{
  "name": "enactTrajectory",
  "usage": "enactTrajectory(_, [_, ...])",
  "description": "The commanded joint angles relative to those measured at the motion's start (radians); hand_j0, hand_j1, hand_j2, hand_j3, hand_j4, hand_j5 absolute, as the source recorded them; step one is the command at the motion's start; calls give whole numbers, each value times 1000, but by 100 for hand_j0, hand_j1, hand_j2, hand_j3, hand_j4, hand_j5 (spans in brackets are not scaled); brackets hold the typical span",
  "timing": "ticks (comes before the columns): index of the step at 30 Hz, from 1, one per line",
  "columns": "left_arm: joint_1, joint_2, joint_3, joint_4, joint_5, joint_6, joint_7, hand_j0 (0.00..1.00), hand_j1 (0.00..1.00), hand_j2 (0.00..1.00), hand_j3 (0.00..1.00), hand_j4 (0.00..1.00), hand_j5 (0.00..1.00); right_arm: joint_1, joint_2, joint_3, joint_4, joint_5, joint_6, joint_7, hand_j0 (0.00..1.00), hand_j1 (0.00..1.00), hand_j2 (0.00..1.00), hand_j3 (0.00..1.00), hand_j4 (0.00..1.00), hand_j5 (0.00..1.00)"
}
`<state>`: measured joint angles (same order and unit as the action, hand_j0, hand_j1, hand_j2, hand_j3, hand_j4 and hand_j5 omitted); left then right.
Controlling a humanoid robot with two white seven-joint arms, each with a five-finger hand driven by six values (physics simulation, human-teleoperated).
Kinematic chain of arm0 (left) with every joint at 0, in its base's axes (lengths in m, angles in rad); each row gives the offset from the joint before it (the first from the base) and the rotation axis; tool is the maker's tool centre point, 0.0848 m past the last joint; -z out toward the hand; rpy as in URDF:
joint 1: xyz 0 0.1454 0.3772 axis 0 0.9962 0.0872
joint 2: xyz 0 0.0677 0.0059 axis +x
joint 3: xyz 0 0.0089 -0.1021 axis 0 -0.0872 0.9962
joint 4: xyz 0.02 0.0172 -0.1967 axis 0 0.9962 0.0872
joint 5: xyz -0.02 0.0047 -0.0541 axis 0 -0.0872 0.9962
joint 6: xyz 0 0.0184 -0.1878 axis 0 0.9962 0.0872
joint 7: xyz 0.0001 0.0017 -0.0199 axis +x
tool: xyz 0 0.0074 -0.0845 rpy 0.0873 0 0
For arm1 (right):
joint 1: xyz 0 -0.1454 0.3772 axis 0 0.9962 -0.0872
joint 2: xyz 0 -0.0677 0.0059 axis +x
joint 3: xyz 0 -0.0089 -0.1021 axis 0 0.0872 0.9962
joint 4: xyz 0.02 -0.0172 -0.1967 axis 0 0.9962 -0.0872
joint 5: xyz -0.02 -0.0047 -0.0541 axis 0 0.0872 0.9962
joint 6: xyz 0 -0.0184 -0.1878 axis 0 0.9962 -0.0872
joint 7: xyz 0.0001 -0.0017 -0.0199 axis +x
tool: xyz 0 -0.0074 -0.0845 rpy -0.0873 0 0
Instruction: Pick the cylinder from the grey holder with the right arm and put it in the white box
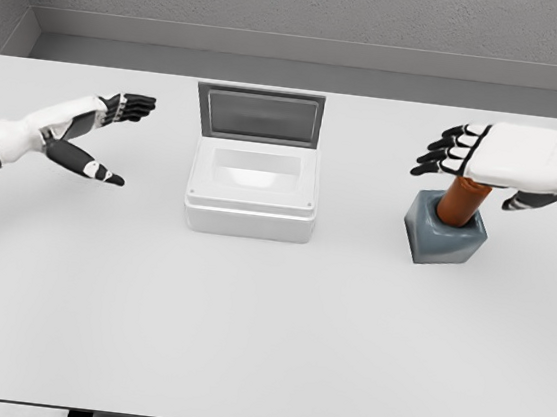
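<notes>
We see the right hand (506,159), white across its back with black fingers, reaching in from the right edge and hovering directly over the orange-brown cylinder (462,200). Its palm faces down, the four black fingers (446,152) stretched out toward the left and fanned slightly apart, and the thumb hanging below the wrist on the right side. The fingers are extended rather than curled, and we cannot make out any of them wrapped around the cylinder, so the hand reads to us as released; whether the palm touches the cylinder's top is hidden by the hand itself. The cylinder stands tilted a little to the right in the blue-grey block-shaped holder (443,237), its lower part sunk in the holder's socket and its upper end covered by the hand. The holder sits on the right part of the white table (264,338). Well apart from it, in the middle of the table, is the white rectangular box (250,205), with its grey-lined lid (259,114) standing upright at the back. On the far left, the left hand (90,137) is held above the table with the palm turned sideways, fingers straight and pointing right, thumb spread downward, holding nothing.
</notes>
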<state>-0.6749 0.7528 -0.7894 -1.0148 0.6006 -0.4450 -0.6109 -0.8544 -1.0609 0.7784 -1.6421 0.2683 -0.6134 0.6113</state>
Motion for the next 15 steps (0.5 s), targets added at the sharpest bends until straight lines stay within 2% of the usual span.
enactTrajectory(1, [1, -30, 4, 36, 10, 12, 0, 100, 100, 100, 100, 100, 100, 0, 9, 24, 21, -3, 2, 0, 100, 100, 100, 100, 100, 100])
enactTrajectory(4, [0, -29, 12, 44, 19, 14, 0, 100, 100, 100, 100, 100, 100, 0, 15, 28, 27, -1, 2, 0, 100, 100, 100, 100, 100, 100])
enactTrajectory(6, [-6, -43, 13, 82, 19, 14, 0, 100, 100, 100, 100, 100, 100, -2, 16, 28, 47, -1, 2, 0, 100, 100, 100, 100, 100, 100])
enactTrajectory(10, [-9, -43, 13, 84, 19, 14, 0, 100, 100, 100, 100, 100, 100, 0, 21, 32, 67, -1, 2, 0, 100, 100, 100, 100, 100, 100])
enactTrajectory(12, [-14, -43, 13, 131, 4, 9, 0, 100, 100, 100, 100, 100, 100, 0, 22, 42, 68, -1, 2, 0, 100, 100, 100, 100, 100, 100])
enactTrajectory(15, [-11, -43, 5, 136, 2, -3, 0, 100, 100, 100, 100, 100, 100, 0, 30, 44, 103, 0, 2, 0, 100, 100, 100, 100, 100, 100])
